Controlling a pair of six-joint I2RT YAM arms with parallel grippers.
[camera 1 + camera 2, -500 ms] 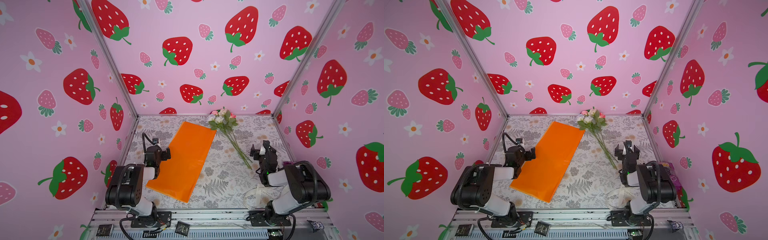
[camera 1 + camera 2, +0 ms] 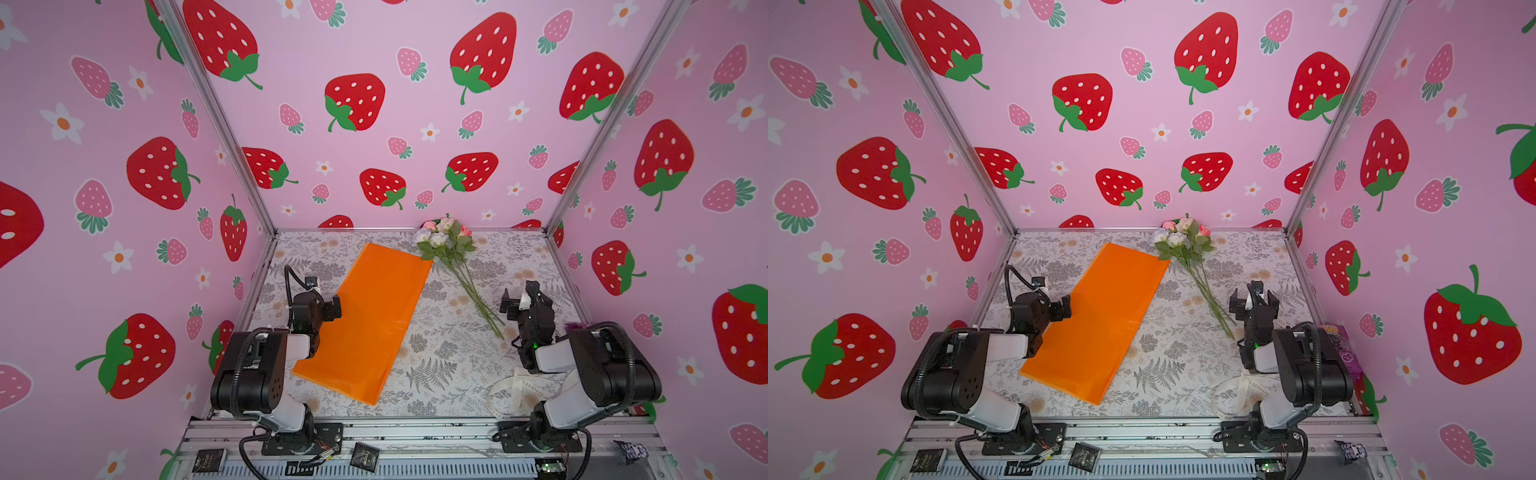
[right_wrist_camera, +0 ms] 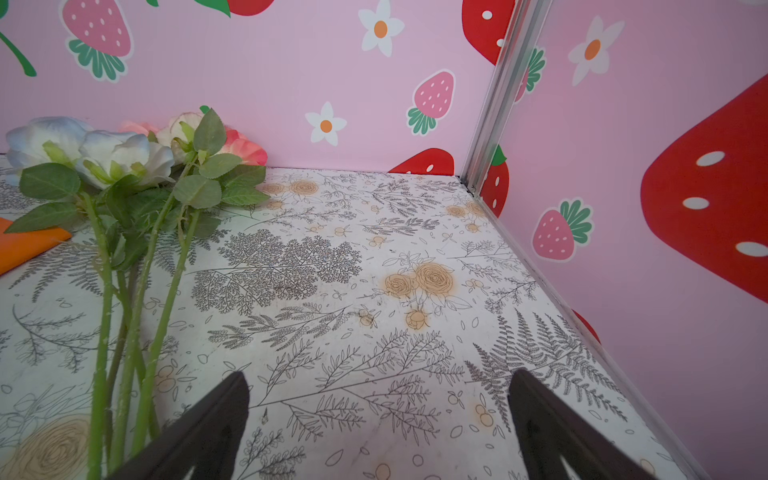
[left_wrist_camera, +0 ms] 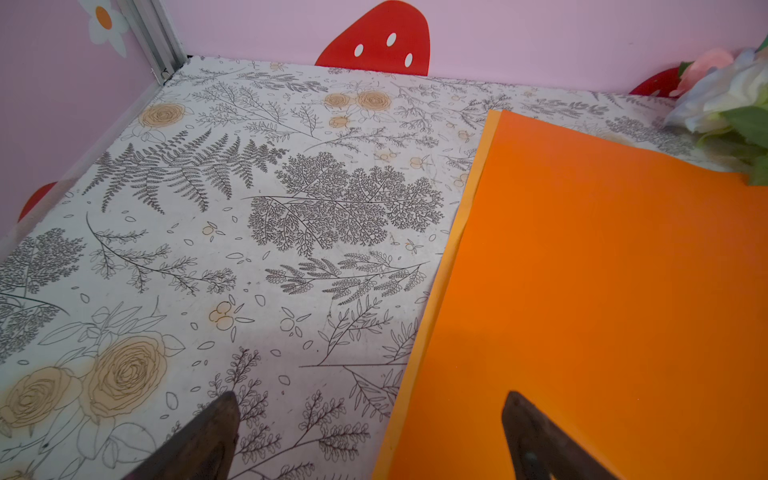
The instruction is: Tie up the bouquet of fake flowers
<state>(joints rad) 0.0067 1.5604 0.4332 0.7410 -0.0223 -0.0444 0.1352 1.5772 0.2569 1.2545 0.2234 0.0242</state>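
Observation:
The bouquet of fake flowers (image 2: 446, 243) (image 2: 1183, 243) lies loose on the table near the back wall, with pink and white heads far and long green stems pointing toward my right arm. A flat orange paper sheet (image 2: 374, 316) (image 2: 1100, 320) lies to its left. My left gripper (image 2: 328, 309) (image 4: 371, 399) is open and empty, straddling the orange sheet's (image 4: 602, 291) near-left edge. My right gripper (image 2: 519, 297) (image 3: 380, 376) is open and empty over bare table. The stems (image 3: 124, 332) lie just beside one of its fingers, apart from it.
A cream ribbon (image 2: 515, 392) (image 2: 1241, 392) lies coiled on the table by the right arm's base. A purple packet (image 2: 1343, 345) sits against the right wall. Pink strawberry walls (image 2: 395, 124) close in the floral table (image 2: 449, 357) on three sides.

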